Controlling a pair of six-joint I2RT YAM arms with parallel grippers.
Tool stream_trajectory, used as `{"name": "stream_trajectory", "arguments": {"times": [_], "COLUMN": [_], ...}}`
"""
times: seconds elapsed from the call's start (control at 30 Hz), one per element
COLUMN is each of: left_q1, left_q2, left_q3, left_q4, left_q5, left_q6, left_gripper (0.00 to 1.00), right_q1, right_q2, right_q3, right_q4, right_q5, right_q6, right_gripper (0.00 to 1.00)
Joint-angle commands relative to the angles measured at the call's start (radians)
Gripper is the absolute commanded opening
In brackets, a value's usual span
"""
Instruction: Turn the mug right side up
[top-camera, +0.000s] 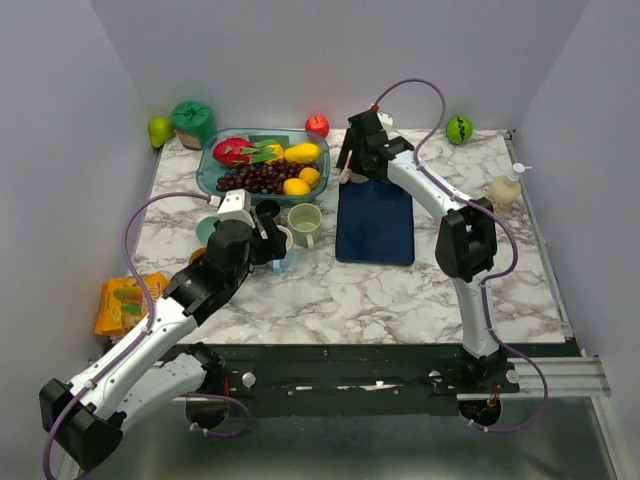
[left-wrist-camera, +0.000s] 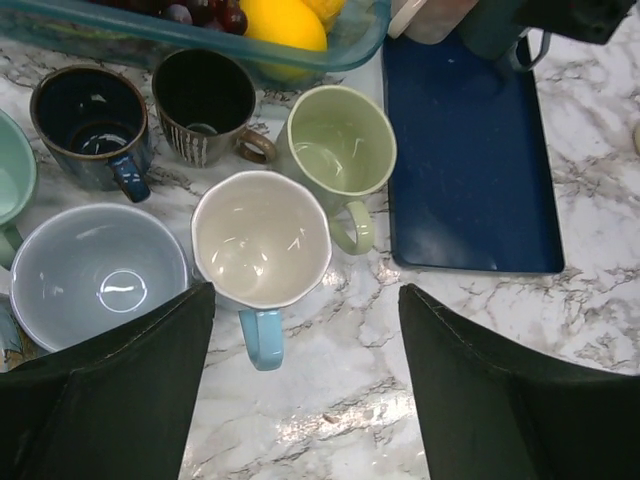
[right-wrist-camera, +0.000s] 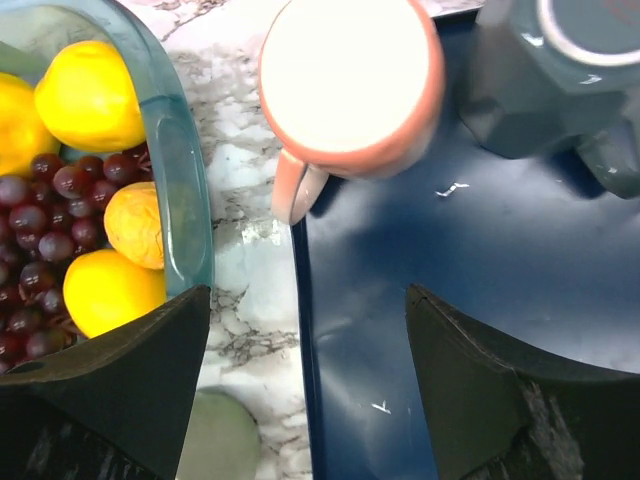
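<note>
Two mugs stand bottom up on the far end of the dark blue tray (right-wrist-camera: 470, 300): a pink mug (right-wrist-camera: 350, 85) with its handle toward me, and a grey-teal mug (right-wrist-camera: 560, 70) to its right. My right gripper (right-wrist-camera: 305, 370) is open and empty, hovering just short of the pink mug over the tray's left edge; it also shows in the top view (top-camera: 352, 165). My left gripper (left-wrist-camera: 305, 390) is open and empty above bare marble, just short of an upright white mug with a blue handle (left-wrist-camera: 260, 240). In the left wrist view the grey-teal mug (left-wrist-camera: 500, 35) shows at the top.
Several upright mugs cluster left of the tray: light green (left-wrist-camera: 340, 140), dark striped (left-wrist-camera: 205, 100), dark blue (left-wrist-camera: 90, 120), grey-blue (left-wrist-camera: 95, 275). A glass fruit dish (top-camera: 215, 160) sits behind them, close to the pink mug. A soap bottle (top-camera: 505, 188) stands at the right.
</note>
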Motion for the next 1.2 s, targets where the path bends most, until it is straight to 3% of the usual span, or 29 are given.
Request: {"name": "stream_trajectory", "arguments": {"times": [0.0, 0.37, 0.67, 0.87, 1.17], "left_q1": [0.000, 0.000, 0.000, 0.000, 0.000], "left_q2": [-0.013, -0.029, -0.069, -0.078, -0.079], "left_q3": [0.064, 0.121, 0.127, 0.129, 0.123], "left_q4": [-0.033, -0.062, -0.076, -0.084, -0.076], "left_q5": [-0.030, 0.002, -0.009, -0.020, -0.013], "left_q6": [0.020, 0.026, 0.020, 0.023, 0.017], "left_gripper": [0.83, 0.83, 0.84, 0.84, 0.84], "right_q1": [0.002, -0.007, -0.053, -0.063, -0.063], "right_q2": [0.081, 0.219, 0.248, 0.265, 0.230], "right_q3": [0.089, 0.214, 0.199, 0.215, 0.143], "right_q4": [-0.065, -0.051, -0.058, -0.062, -0.048], "right_q5": [-0.019, 0.041, 0.061, 0.073, 0.080], "right_q6": [0.031, 0.148, 0.298, 0.275, 0.165], "right_gripper": [0.84, 0.83, 0.80, 0.79, 0.64]}}
